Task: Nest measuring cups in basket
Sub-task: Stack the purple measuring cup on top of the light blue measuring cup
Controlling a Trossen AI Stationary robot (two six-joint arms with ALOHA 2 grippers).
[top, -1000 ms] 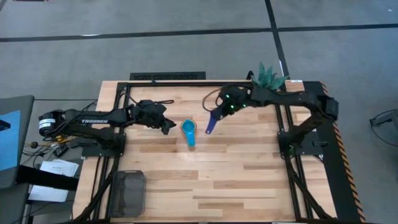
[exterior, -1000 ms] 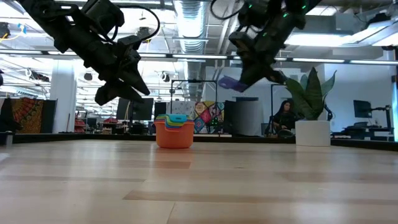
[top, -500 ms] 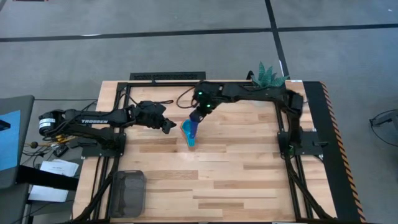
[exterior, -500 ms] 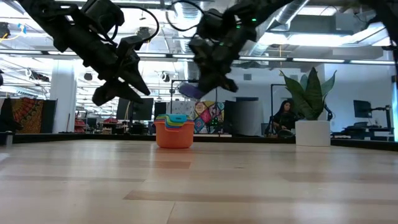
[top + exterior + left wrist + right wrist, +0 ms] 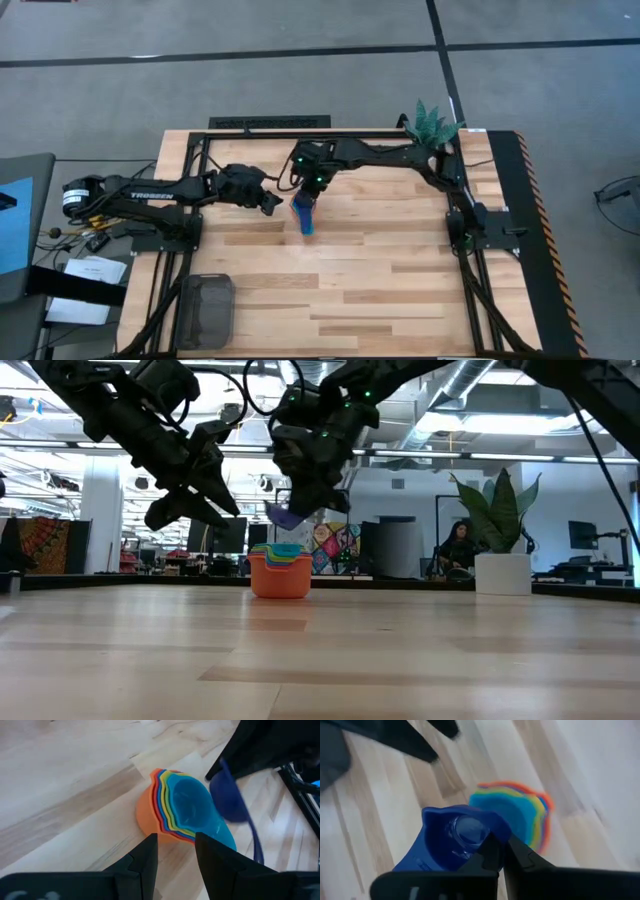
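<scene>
Low view, right hand (image 5: 300,510) clamping dark blue cup (image 5: 284,516) just above nested cups (image 5: 280,570), left hand (image 5: 185,510) open, empty.

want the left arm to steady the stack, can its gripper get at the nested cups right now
Probably not cleanly. The left gripper hovers open beside the nested cups, but the right gripper, holding the dark blue cup, is right above them and crowds the approach.

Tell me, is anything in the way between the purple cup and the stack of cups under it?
Nothing visible is. The right gripper holds the dark blue-purple cup in the air just above the nested stack, with only open space between them.
</scene>
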